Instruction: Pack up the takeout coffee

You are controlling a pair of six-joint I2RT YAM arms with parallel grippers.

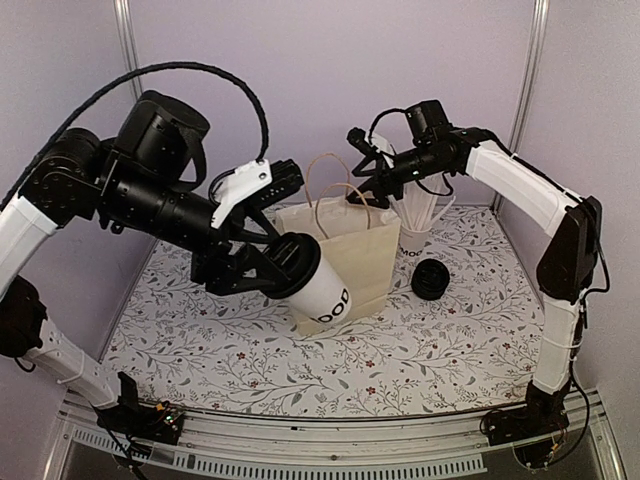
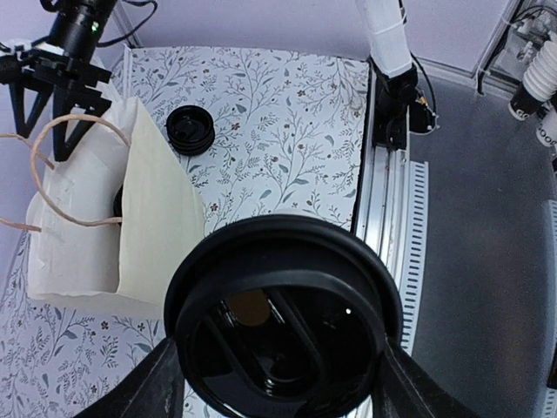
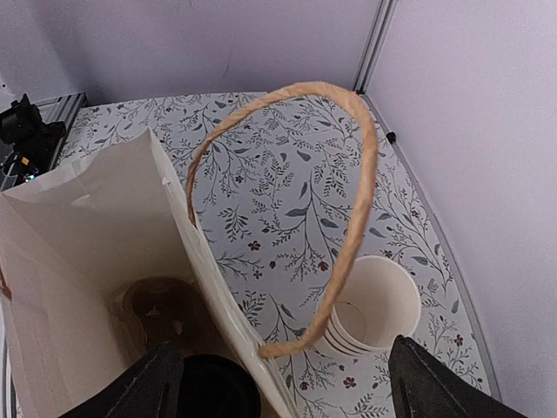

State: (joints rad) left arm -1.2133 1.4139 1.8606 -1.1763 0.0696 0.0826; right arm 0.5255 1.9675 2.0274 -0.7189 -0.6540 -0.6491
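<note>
The takeout coffee cup, white with a black lid, hangs tilted above the desk, just in front of the cream paper bag. The left claw grips it at the lid end. The black letters visible on its side read "OOD". A second black lid shows deep inside the bag. The right claw hovers over the bag's mouth, jaws wide, a loop handle between them. Beside the bag stand a cup of straws and a loose black lid.
</note>
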